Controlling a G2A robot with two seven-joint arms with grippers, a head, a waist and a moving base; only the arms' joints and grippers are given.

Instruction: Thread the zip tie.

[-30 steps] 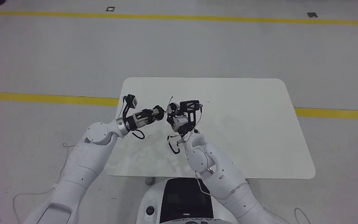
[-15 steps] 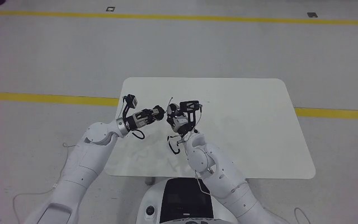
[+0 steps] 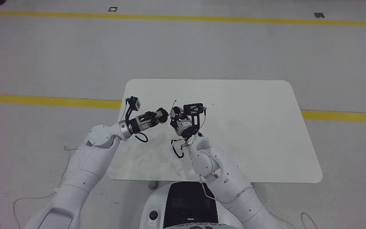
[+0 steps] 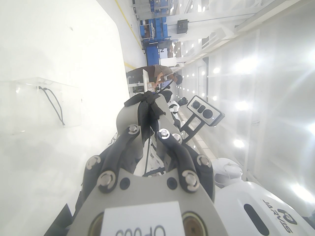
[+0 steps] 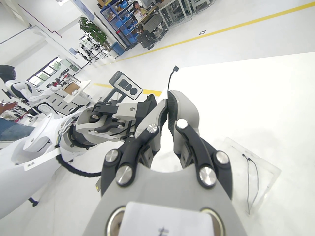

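A thin black zip tie (image 5: 169, 82) stands up out of my right gripper (image 5: 168, 99), which is shut on its strap, with the small square head at the free top end. My left gripper (image 4: 147, 104) is tip to tip with the right one, above the left part of the white table (image 3: 257, 114). It is shut, and a thin black strap (image 4: 148, 138) runs back between its fingers. In the top view the left gripper (image 3: 163, 115) and the right gripper (image 3: 175, 113) nearly touch, and the zip tie (image 3: 173, 104) pokes out toward the far side.
A clear flat tray (image 5: 260, 153) lies on the table beside the grippers, with spare black zip ties (image 5: 253, 173) in it. The same tray (image 4: 29, 104) holds a looped tie (image 4: 53, 101) in the left wrist view. The table's right half is bare.
Almost nothing differs. The right gripper has kept its place beside the left one, and both stay shut.
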